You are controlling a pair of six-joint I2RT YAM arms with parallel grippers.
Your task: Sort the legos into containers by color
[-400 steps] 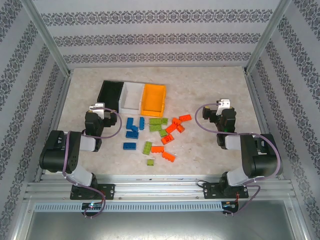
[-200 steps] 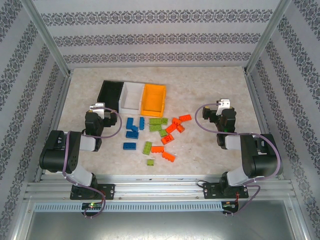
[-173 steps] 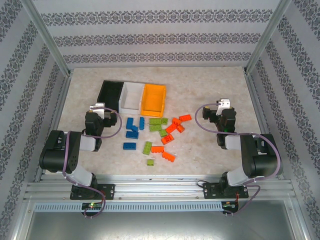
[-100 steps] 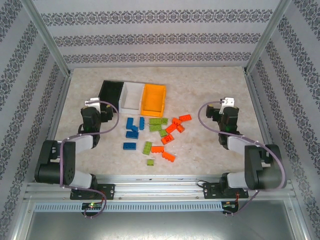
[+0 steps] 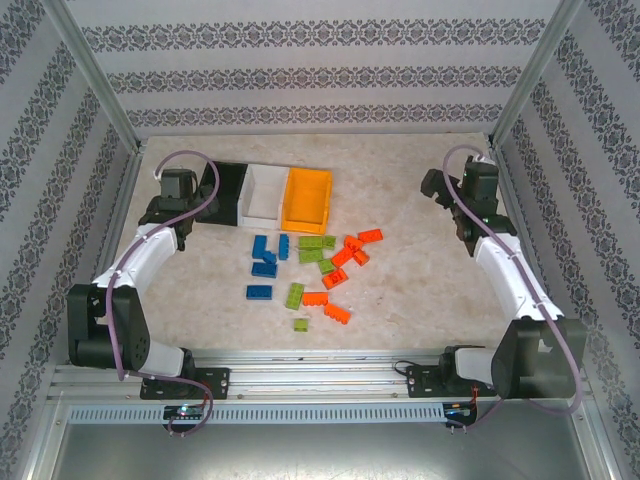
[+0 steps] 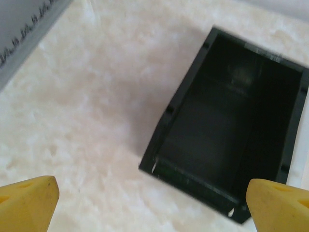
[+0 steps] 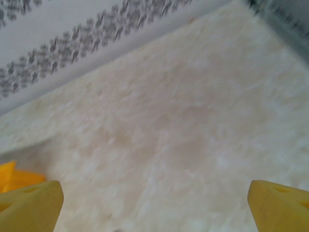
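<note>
Since no brick lies in a bin yet, the sorting looks unstarted. The legos (image 5: 311,243) lie loose on the table (image 5: 400,300), with blue bricks (image 5: 264,268) toward the left arm's side, lime green bricks (image 5: 296,294) in the middle and orange-red bricks (image 5: 343,256) toward the right arm's side. Their long axes point every which way. The whole scatter sits between the two grippers and nearer the arms' bases than either of them. Just beyond the scatter the containers stand side by side in a row: black bin (image 5: 228,190), white bin (image 5: 263,195), orange bin (image 5: 306,200). The left gripper (image 6: 153,205) hangs with its jaws wide apart and nothing between them, the empty black bin just ahead and to its right. The right gripper (image 7: 154,207), equally wide apart and empty, hovers over bare table well to the right of the orange bin. By my reckoning the left gripper is nearer the blue bricks and the right nearer the orange-red. Either must draw back toward its base and descend.
</note>
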